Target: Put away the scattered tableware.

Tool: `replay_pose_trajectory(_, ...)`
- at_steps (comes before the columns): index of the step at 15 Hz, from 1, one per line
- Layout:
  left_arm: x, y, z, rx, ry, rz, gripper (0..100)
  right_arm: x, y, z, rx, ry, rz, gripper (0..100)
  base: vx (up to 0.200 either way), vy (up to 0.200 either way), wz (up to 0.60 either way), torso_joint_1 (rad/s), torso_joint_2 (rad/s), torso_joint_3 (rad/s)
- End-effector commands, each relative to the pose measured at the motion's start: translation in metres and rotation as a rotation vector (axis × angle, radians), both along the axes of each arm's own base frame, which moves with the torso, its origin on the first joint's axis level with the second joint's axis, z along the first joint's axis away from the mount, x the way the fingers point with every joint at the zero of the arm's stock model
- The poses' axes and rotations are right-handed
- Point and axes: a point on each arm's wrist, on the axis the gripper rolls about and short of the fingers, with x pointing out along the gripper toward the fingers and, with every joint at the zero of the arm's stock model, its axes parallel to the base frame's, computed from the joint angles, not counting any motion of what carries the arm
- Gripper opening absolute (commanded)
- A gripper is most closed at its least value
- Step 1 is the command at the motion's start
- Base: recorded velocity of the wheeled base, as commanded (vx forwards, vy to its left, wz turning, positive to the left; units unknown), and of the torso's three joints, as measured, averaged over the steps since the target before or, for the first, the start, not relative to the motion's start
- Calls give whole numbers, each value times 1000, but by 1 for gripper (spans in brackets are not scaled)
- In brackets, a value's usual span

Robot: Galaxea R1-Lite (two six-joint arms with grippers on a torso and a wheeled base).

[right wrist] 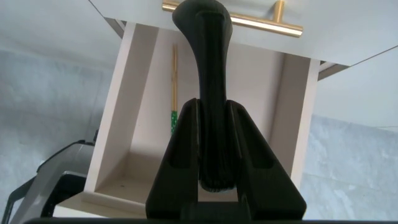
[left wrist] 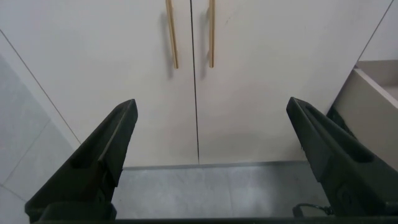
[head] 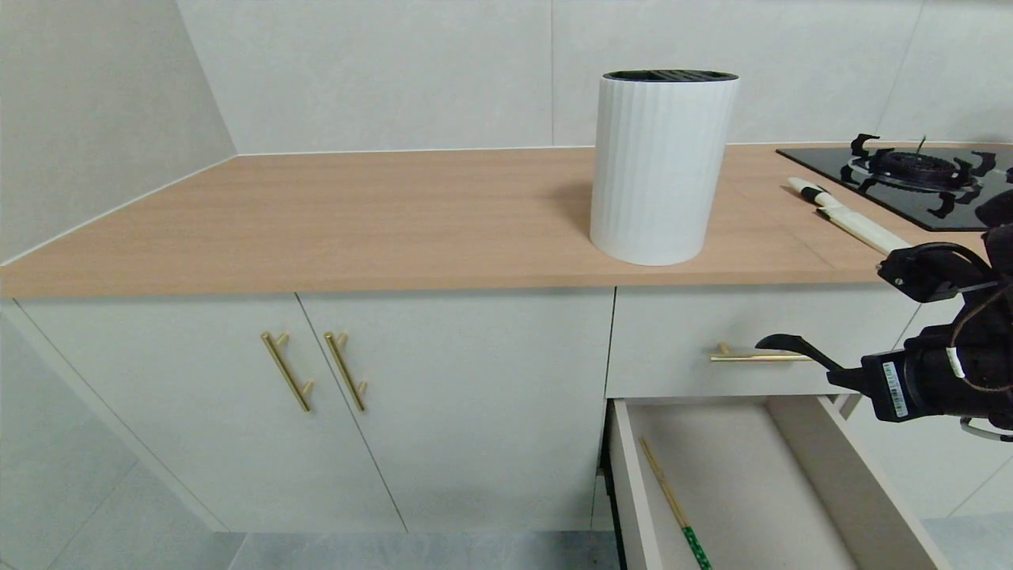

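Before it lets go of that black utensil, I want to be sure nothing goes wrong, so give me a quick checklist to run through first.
1. Drawer open: ok.
2. Right gripper shut on the black utensil: ok.
3. Utensil above the drawer opening: looks ok in the right wrist view.
4. Free space in the drawer: ok; a chopstick lies along one side wall.
5. Left gripper open, down by the cupboard doors, away from the drawer: ok.
6. All tableware put away: not ok; a knife lies on the counter beside the stove.
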Motion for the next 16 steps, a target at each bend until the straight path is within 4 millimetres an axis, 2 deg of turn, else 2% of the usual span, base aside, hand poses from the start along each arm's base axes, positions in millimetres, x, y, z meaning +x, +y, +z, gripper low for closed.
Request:
replay_pose_trajectory(1,0,0,0,0,0,0,100,3,1,-3,-5,14,-1,0,0,0,0,0,0,0)
replay_pose_trajectory(4,0,0,0,0,0,0,100,5,1,-5,-7,23,-1,0,0,0,0,-22,64,43)
replay_pose_trajectory(11,0,0,0,0,0,0,100,14,3,-16,-16,64,-4,0,0,0,0,-115,392,271)
replay_pose_trajectory(16,0,0,0,0,0,0,100,20,4,-25,-25,99,-4,0,0,0,0,-19,75,49)
